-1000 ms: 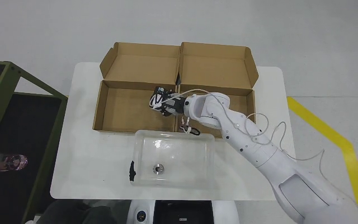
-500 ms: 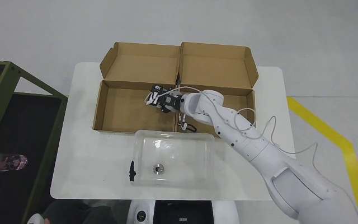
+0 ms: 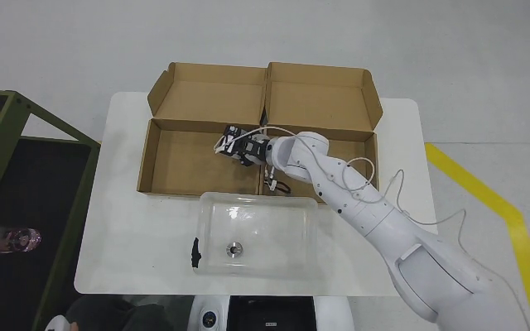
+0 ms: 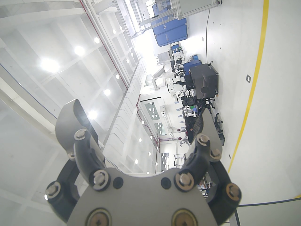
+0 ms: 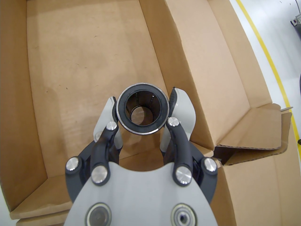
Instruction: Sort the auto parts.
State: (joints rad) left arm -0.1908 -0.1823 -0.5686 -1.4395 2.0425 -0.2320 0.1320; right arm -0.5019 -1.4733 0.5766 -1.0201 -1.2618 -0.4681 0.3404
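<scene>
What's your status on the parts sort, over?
Right hand shut on black-and-silver cylindrical bearing, above brown cardboard box. Left hand open, holding nothing. No obstruction below.

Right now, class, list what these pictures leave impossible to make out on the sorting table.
- Top view: small metal part in the clear bin, too small to identify.
- Top view: right box floor, partly hidden by the arm.
- Top view: the held sleeve, mostly covered by the right hand.
</scene>
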